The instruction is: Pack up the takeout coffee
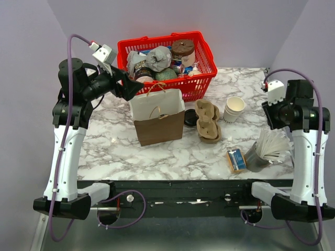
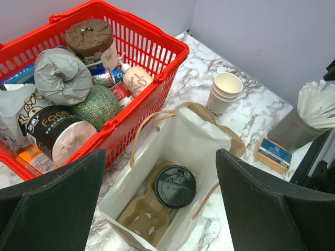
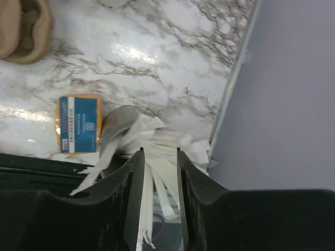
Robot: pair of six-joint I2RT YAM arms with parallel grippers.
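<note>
Your left claw [image 2: 159, 154] hangs over the brown paper bag [image 2: 201, 138]. Its jaws are spread wide with nothing in them.

The takeout coffee [image 2: 175, 186] is inside the bag, upright at the bottom. It sits in one pocket of a cardboard carrier [image 2: 138, 222] lying on the bag floor. From the left wrist you only get its black dome lid; the cup body is hidden. The top view doesn't show it at all, just the bag's white lining.

The bag stands upright on the marble table [image 1: 157, 157], mouth open, just in front of the red basket [image 2: 166, 47], which is full of groceries. A loose black lid [image 1: 190, 118] lies between the bag and a second carrier [image 1: 208, 121]. A stack of lidless cups [image 2: 224, 93] stands right of that, apart from the bag.

Your right claw [image 3: 160, 152] sits over the grey holder [image 3: 116, 123] of white wrapped sticks [image 3: 157, 178], near the table's right front. Its jaws stand narrow with sticks showing in the gap. I can't tell whether they pinch one or just straddle them. An orange-and-blue packet [image 3: 78, 124] lies flat just beside the holder.
</note>
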